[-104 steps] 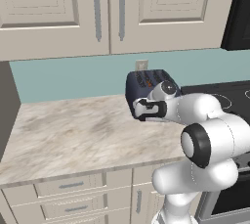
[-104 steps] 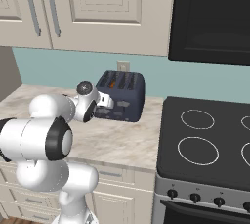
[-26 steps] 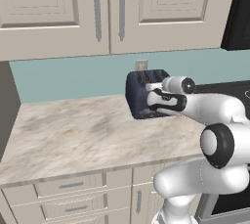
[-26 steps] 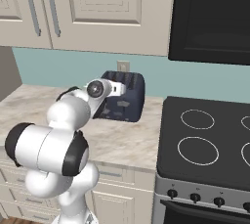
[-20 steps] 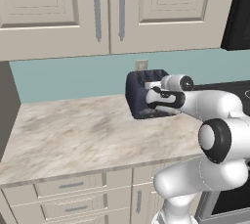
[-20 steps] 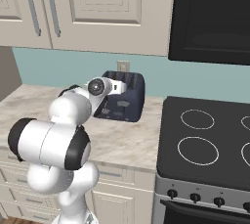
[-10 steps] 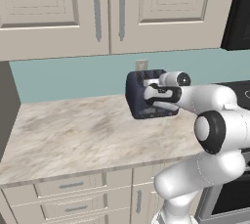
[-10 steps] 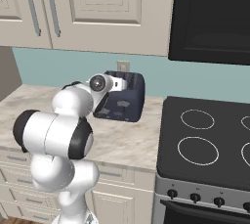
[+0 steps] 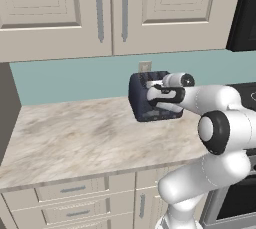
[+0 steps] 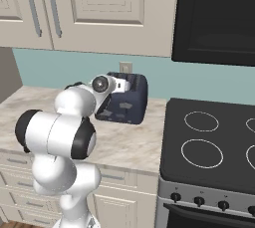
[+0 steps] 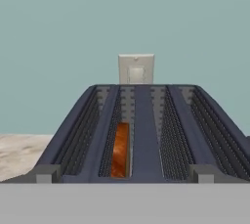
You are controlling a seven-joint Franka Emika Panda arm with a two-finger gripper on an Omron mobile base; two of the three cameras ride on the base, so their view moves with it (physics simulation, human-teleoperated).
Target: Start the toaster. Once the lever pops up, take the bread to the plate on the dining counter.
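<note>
The dark navy toaster (image 9: 144,111) (image 10: 127,105) stands on the marbled worktop against the teal wall. In the hand view I look along the toaster (image 11: 145,135) from its near end, over its slots. The bread (image 11: 120,149), an orange-brown slice, sits down in the left inner slot. My gripper (image 9: 152,93) (image 10: 130,86) hovers level with the toaster's top at its near end, jaws wide, nothing between them. The plate and the dining counter are out of view.
The worktop (image 9: 75,138) stretches left of the toaster, with drawers below. A black stove (image 10: 209,142) adjoins it on the right. A wall outlet (image 11: 136,69) sits just behind the toaster. Upper cabinets (image 9: 110,8) hang overhead.
Over the last seconds the arm has stretched forward and the hand has risen from the toaster's front face to its top edge. The toaster has stayed put.
</note>
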